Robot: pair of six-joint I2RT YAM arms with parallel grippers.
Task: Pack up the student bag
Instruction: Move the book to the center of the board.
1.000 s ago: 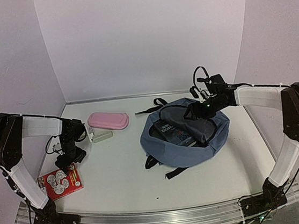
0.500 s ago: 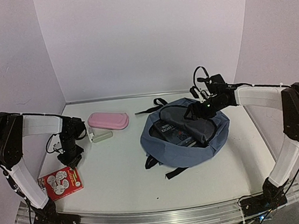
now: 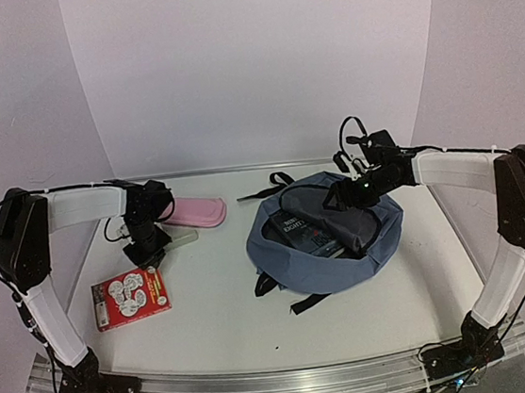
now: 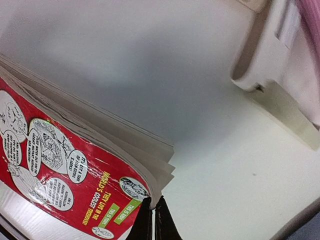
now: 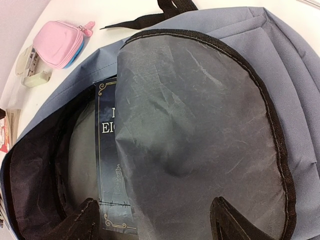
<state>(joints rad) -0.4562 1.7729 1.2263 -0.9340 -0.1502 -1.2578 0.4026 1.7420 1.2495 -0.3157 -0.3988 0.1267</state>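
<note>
Bag: the bag (image 3: 327, 267) is lying on the table (image 3: 221, 329) at 3 o'clock, with its mouth gaping toward 9 o'clock.
Packed: a dark book (image 3: 303, 232) is sitting inside the bag.
Left tool: the left tool (image 4: 152, 220) is clamping shut on a corner of the red book (image 3: 130, 297), at 9 o'clock and well apart from the bag.
Right tool: the right tool (image 5: 155, 200) is standing spread wide astride the flap (image 5: 200, 125) at the bag's 12 o'clock rim. It is not gripping the flap.
Unpacked: the pink case (image 3: 193, 211) and the stapler (image 5: 31, 67) are lying just beside each other at 11 o'clock.
Progress: judged early. One item is riding inside, one is being held, two are waiting, and the bag is standing unzipped.
</note>
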